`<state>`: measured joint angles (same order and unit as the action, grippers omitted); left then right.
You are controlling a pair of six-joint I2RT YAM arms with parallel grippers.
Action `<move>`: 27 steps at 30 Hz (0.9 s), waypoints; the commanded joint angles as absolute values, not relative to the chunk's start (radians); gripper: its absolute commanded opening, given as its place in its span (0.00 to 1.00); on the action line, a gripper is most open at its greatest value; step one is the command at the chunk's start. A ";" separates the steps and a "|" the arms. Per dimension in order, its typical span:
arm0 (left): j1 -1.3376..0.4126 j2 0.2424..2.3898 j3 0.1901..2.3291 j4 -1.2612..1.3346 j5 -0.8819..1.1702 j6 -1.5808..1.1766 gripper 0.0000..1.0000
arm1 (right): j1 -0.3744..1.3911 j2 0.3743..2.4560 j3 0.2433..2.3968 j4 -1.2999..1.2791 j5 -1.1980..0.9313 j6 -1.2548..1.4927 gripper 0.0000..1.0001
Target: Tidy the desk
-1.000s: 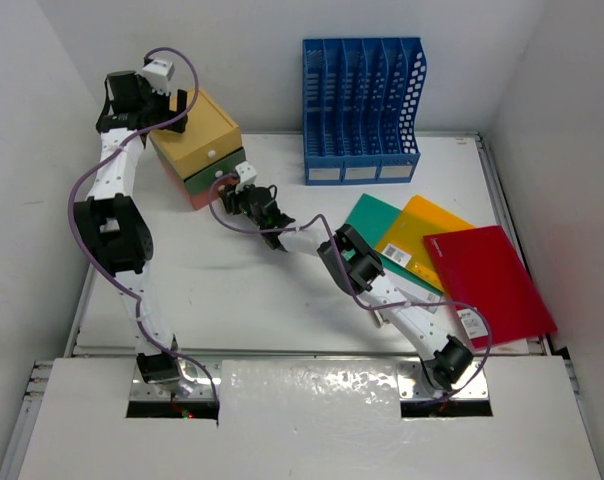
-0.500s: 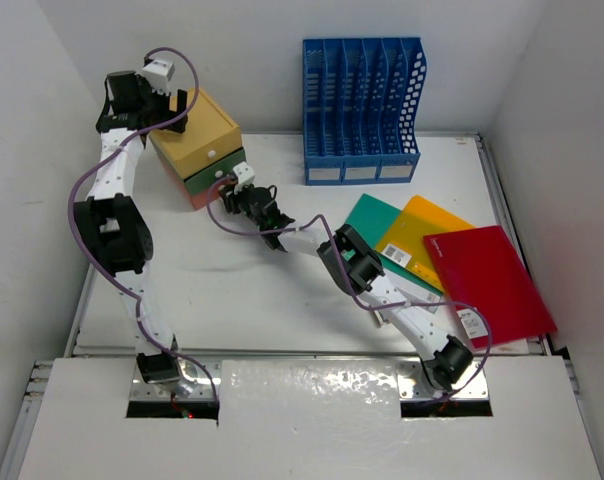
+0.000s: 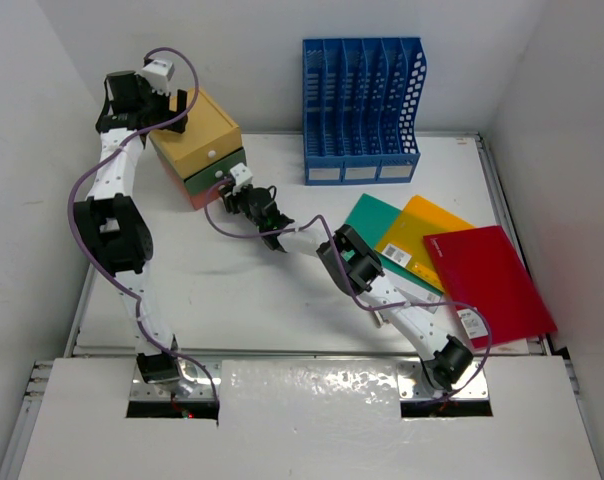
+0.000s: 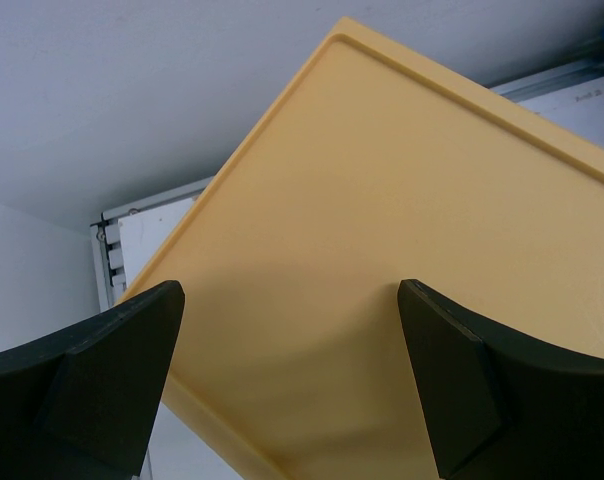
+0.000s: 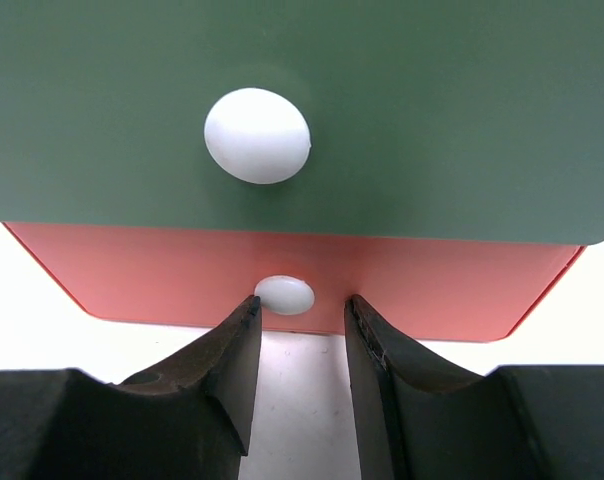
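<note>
On the white desk [image 3: 232,290], a small drawer box [image 3: 197,145] stands at the back left. Its top [image 4: 382,200] is yellow, with a green drawer [image 5: 432,120] and an orange bottom drawer [image 5: 452,285] below. My left gripper [image 3: 177,108] [image 4: 290,290] hovers wide open just over the yellow top, holding nothing. My right gripper [image 3: 225,203] [image 5: 303,300] is low at the box front, open. The orange drawer's white knob [image 5: 285,294] sits at its fingertips, against the left finger, with a gap to the right one. The green drawer's knob [image 5: 257,135] is above.
A blue slotted file rack [image 3: 362,100] stands against the back wall. Green [image 3: 370,220], orange [image 3: 422,225] and red [image 3: 492,280] folders lie fanned on the right side. White walls close in the left, back and right edges.
My right gripper has closed a little at the drawer box front. The left arm has not moved.
</note>
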<state>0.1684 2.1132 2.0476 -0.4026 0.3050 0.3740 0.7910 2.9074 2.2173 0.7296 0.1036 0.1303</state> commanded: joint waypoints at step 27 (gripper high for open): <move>0.169 2.164 2.040 -0.497 0.337 0.403 0.88 | 0.805 2.846 2.250 0.808 0.143 0.113 0.06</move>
